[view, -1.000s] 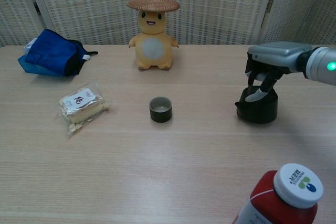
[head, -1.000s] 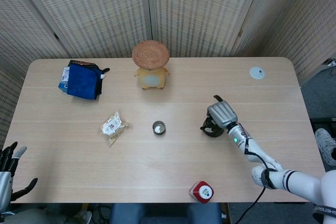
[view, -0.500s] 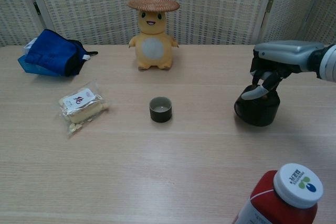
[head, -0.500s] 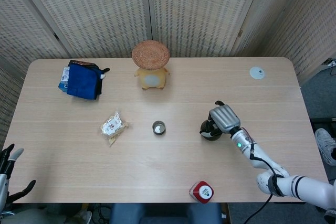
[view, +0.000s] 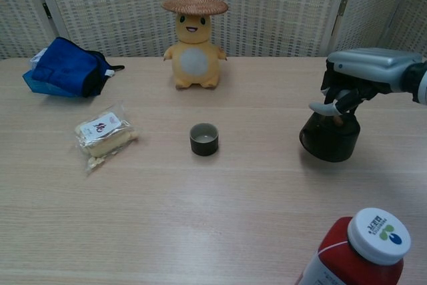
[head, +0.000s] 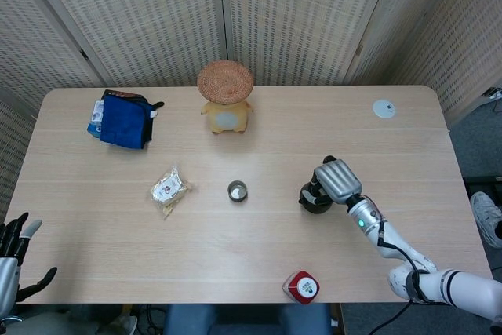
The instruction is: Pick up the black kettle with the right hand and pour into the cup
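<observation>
The black kettle [view: 327, 140] [head: 312, 198] hangs a little above the table at the right, gripped from above by my right hand [view: 353, 83] [head: 336, 180], whose fingers curl down onto its top. The small dark cup [view: 204, 139] [head: 237, 191] stands upright near the table's middle, well to the left of the kettle. My left hand [head: 14, 253] is raised at the table's front left corner with its fingers spread and nothing in it; the chest view does not show it.
A red bottle with a white cap [view: 357, 250] [head: 301, 286] stands at the front edge near the kettle. A yellow toy with a straw hat [view: 194, 45], a blue bag [view: 65, 68], a wrapped snack [view: 103, 131] and a white disc [head: 383, 109] lie further off.
My right hand has lifted the kettle off the table and drawn it slightly toward the front right. The cup has not moved.
</observation>
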You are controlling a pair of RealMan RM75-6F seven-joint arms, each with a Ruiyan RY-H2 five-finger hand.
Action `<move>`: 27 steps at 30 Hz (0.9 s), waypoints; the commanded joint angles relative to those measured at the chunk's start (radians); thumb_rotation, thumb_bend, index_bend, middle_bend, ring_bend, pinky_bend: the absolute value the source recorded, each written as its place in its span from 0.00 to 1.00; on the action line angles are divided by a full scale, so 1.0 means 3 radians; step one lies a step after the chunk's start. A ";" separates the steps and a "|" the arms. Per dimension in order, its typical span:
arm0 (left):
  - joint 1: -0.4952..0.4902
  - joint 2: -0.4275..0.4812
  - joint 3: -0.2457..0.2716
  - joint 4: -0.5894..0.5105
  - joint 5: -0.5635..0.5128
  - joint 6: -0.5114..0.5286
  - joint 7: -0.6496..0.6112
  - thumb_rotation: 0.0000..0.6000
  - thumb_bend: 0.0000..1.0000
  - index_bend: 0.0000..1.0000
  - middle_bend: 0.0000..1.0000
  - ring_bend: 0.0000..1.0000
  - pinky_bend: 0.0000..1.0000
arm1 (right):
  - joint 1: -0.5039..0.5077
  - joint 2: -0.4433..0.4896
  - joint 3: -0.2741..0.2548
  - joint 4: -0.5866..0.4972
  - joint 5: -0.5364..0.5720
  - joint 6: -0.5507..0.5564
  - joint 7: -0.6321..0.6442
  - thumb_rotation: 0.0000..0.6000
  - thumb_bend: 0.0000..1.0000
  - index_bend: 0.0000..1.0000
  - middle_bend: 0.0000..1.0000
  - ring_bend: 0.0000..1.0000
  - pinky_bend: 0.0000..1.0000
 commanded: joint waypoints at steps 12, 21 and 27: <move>0.0017 -0.0018 0.0000 0.0021 -0.0013 0.0026 -0.0015 1.00 0.22 0.11 0.00 0.00 0.00 | 0.0175 -0.0089 0.0109 0.0028 0.0106 -0.0113 -0.0234 0.72 0.42 0.98 0.95 0.93 0.52; 0.0036 -0.0021 0.0003 0.0031 -0.0020 0.0048 -0.0019 1.00 0.22 0.12 0.00 0.00 0.00 | 0.0394 -0.0178 0.0192 0.0059 0.0205 -0.0250 -0.0500 0.74 0.42 0.98 0.95 0.93 0.54; 0.0042 -0.0018 0.0001 0.0012 -0.0022 0.0056 0.0002 1.00 0.22 0.12 0.00 0.00 0.00 | 0.0594 -0.0269 0.0257 0.0128 0.0320 -0.0375 -0.0716 0.75 0.42 0.98 0.95 0.93 0.54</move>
